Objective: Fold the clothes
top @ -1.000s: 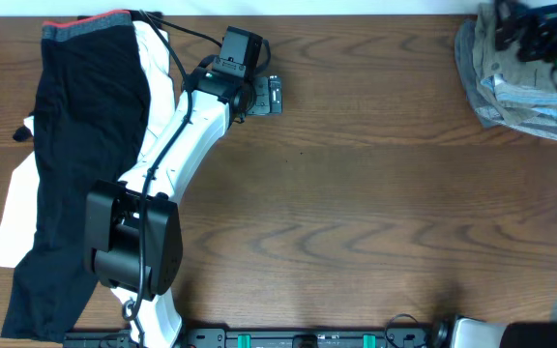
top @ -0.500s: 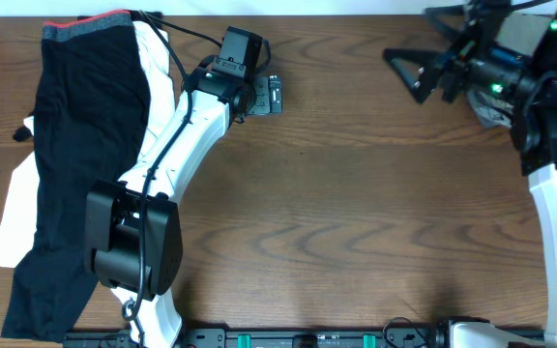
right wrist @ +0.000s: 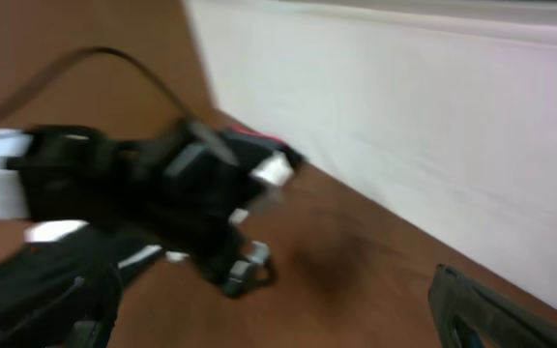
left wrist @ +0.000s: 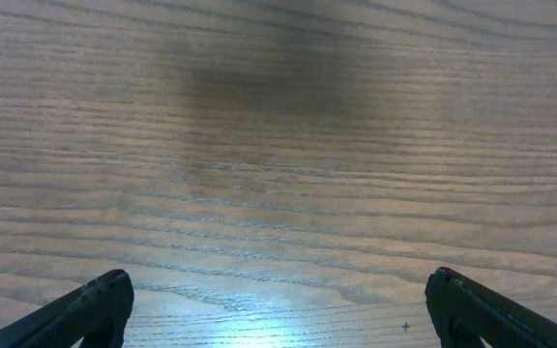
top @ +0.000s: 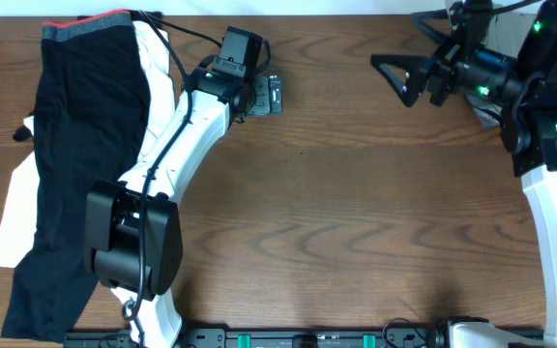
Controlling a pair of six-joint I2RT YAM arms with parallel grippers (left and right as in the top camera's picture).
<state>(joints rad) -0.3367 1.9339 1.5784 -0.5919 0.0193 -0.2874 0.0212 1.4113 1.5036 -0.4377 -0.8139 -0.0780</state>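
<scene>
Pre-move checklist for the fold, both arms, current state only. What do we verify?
1. Left hand open and empty: ok, only bare wood in front of it.
2. Right hand open and empty: ok.
3. Khaki shorts in clear view: not ok, the right arm hides nearly all of them.
4. Table middle free for folding: ok.
5. Black garment out of the way: ok, at the left edge.
6. Right wrist view sharp: not ok, blurred.

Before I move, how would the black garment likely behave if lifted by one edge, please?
The black garment lies flat and creased, so it probably droops limply. It overlaps the white cloth, so that might drag along.
</scene>
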